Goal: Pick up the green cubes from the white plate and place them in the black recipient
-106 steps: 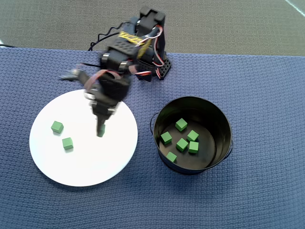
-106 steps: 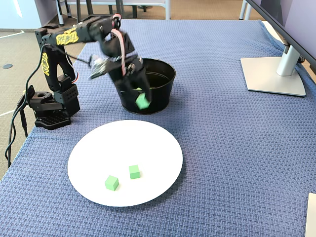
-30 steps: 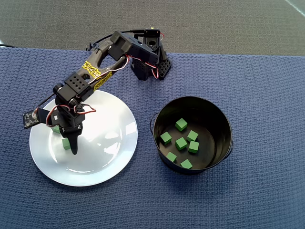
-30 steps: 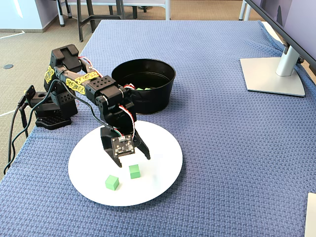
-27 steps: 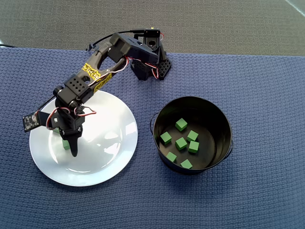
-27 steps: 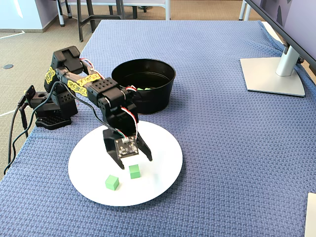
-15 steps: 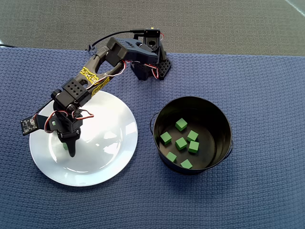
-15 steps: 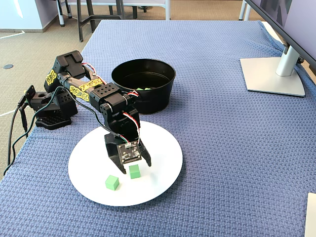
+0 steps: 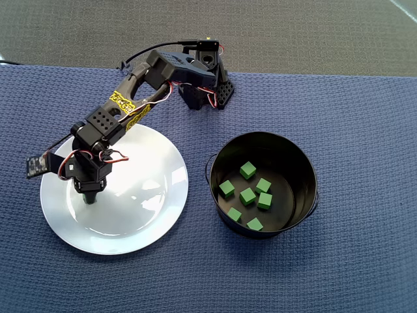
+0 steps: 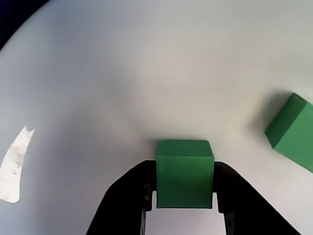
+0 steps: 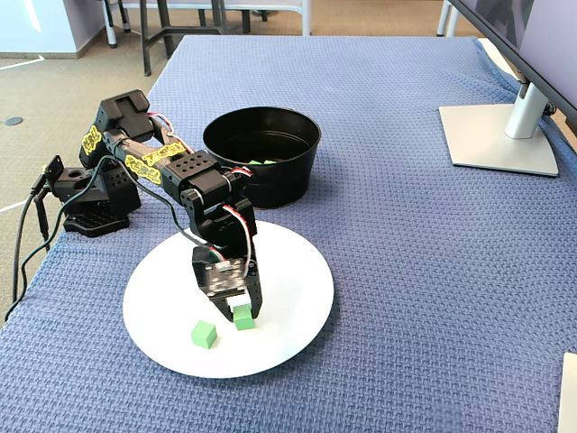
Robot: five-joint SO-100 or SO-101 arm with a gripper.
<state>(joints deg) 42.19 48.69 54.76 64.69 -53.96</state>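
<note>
My gripper [image 10: 185,188] is shut on one green cube [image 10: 185,171], with a black finger pressed against each side. That cube [image 11: 242,317] rests on the white plate [image 11: 288,289]. A second green cube [image 11: 205,335] lies loose beside it, at the right edge of the wrist view [image 10: 293,133]. In the overhead view the gripper [image 9: 90,197] points down at the plate's [image 9: 143,202] left part and the arm hides both plate cubes. The black recipient [image 9: 306,166] to the right holds several green cubes [image 9: 248,195].
The arm's base [image 11: 90,194] stands at the table's left edge in the fixed view. A monitor stand [image 11: 500,135] sits at the far right. Blue woven cloth [image 11: 406,298] covers the table. The recipient [image 11: 270,185] stands just behind the plate.
The gripper, open above the plate a second ago, has come down over the nearer cube and shut on it. Earlier it dropped a cube into the pot.
</note>
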